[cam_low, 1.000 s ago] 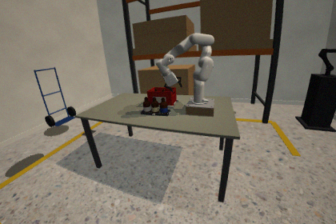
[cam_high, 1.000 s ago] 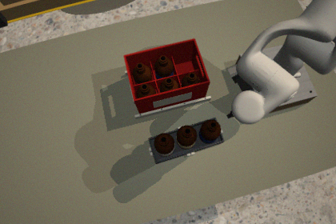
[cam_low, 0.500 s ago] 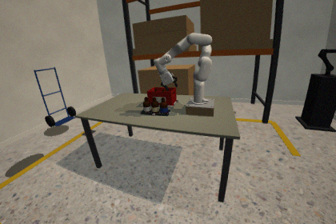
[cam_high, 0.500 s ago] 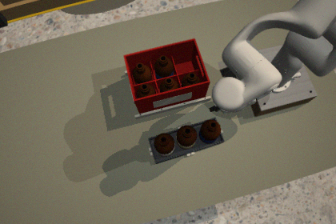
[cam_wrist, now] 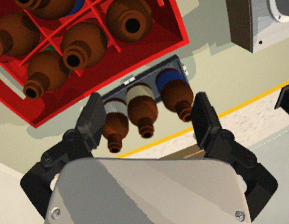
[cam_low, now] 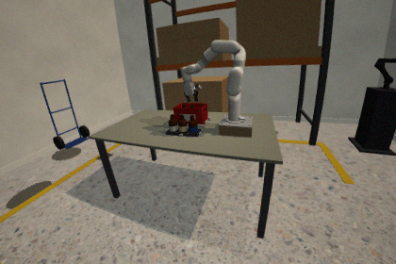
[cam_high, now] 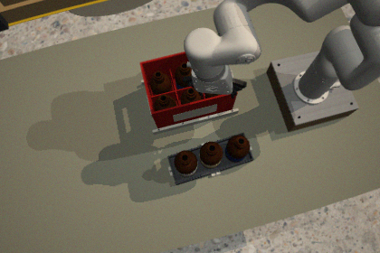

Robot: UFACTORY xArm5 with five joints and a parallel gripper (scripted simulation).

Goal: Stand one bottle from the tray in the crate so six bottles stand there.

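A red crate [cam_high: 187, 94] stands mid-table; the arm's wrist hides its right part. In the wrist view the crate [cam_wrist: 75, 30] holds several brown bottles, such as one [cam_wrist: 131, 23] in a corner cell. A dark tray [cam_high: 210, 160] in front of the crate carries three upright brown bottles [cam_high: 185, 162] [cam_high: 211, 153] [cam_high: 238, 146]. They also show in the wrist view [cam_wrist: 143, 112], far below and between my fingers. My gripper [cam_wrist: 148, 103] [cam_high: 213, 86] is open and empty, high above the crate's right end. In the exterior view the gripper [cam_low: 192, 92] hangs over the crate [cam_low: 190, 111].
The arm's grey base block [cam_high: 312, 96] sits on the table to the right of the crate. Beyond the table are a shelf rack with cardboard boxes [cam_low: 245, 27] and a blue hand truck [cam_low: 63, 117] by the wall.
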